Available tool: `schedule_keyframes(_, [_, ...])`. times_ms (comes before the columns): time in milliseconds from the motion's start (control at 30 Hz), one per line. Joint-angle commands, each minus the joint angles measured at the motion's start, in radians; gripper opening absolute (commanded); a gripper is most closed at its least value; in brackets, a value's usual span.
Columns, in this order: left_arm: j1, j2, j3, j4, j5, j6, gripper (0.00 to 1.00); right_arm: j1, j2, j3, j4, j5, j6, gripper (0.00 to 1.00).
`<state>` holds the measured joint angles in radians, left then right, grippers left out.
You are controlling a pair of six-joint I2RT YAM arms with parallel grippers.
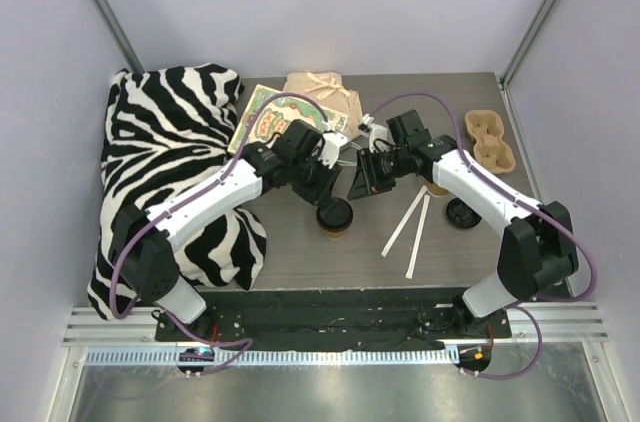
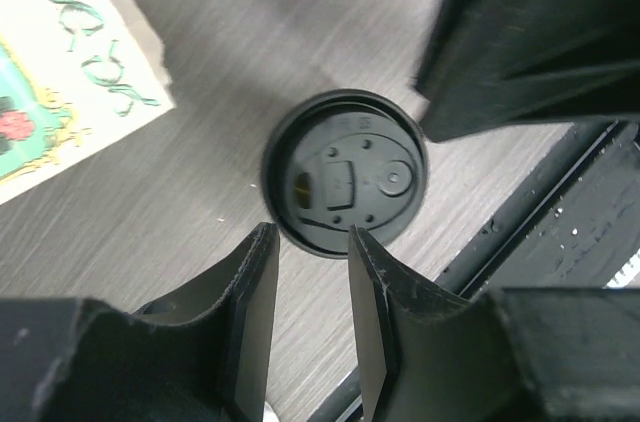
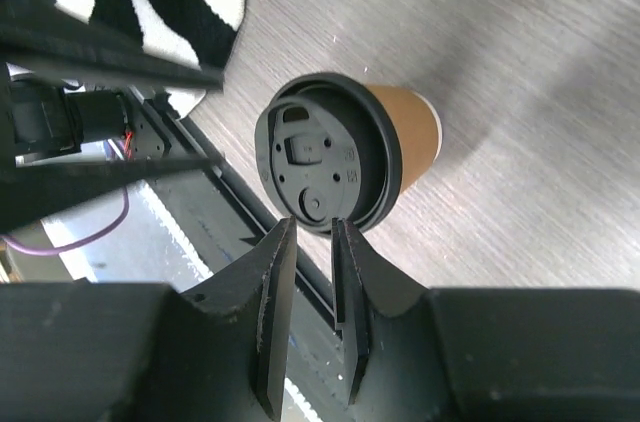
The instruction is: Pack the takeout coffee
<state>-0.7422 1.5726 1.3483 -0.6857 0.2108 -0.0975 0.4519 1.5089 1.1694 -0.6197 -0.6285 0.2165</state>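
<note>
Top view, coffee: the takeout coffee [image 1: 335, 214] stood upright on the table [image 1: 300, 257], lid on, near the front edge.
Top view, pincers: the left gripper [image 1: 322, 187] and right gripper [image 1: 362, 177] hung just behind the cup; their finger gaps could not be told here.
Left wrist: the left gripper [image 2: 312, 232] was spread a little and empty, with the lid just past its tips.
Right wrist: the right gripper [image 3: 312, 227] was narrowly parted and empty, its tips by the lid's rim; whether they touched could not be told.

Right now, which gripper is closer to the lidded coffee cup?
Left, narrowly. The left gripper hovers just above the takeout coffee, toward its far-left side; the right gripper hangs off its far-right side, slightly farther away. Neither touches it.
</note>
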Motion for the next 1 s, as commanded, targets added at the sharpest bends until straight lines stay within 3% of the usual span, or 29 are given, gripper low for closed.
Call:
schedule_keyframes(0, [-0.026, 0.001, 0.002, 0.005, -0.019, 0.009, 0.38, 0.016, 0.034, 0.042, 0.035, 0.016, -0.02, 0.29])
schedule_keyframes(133, [-0.026, 0.032, -0.046, 0.035, -0.027, 0.008, 0.35, 0.039, 0.066, 0.006, 0.051, 0.006, -0.011, 0.29])
schedule_keyframes(300, [-0.026, 0.081, -0.08, 0.037, -0.031, 0.015, 0.2, 0.061, 0.096, -0.071, 0.067, 0.01, -0.009, 0.2])
schedule_keyframes(433, [-0.026, 0.101, -0.06, 0.038, -0.036, 0.03, 0.11, 0.06, 0.076, -0.071, 0.057, 0.007, -0.008, 0.2])
schedule_keyframes(600, [-0.026, 0.109, -0.028, 0.041, -0.033, 0.068, 0.09, 0.05, 0.045, -0.071, 0.028, -0.077, -0.005, 0.22])
schedule_keyframes(800, [-0.02, 0.083, -0.017, 0.072, -0.002, 0.117, 0.3, -0.014, 0.013, -0.08, 0.018, -0.22, 0.01, 0.28])
schedule_keyframes(967, [0.027, -0.008, -0.026, 0.068, 0.064, 0.046, 0.42, -0.05, 0.014, -0.013, 0.018, -0.202, 0.001, 0.31])
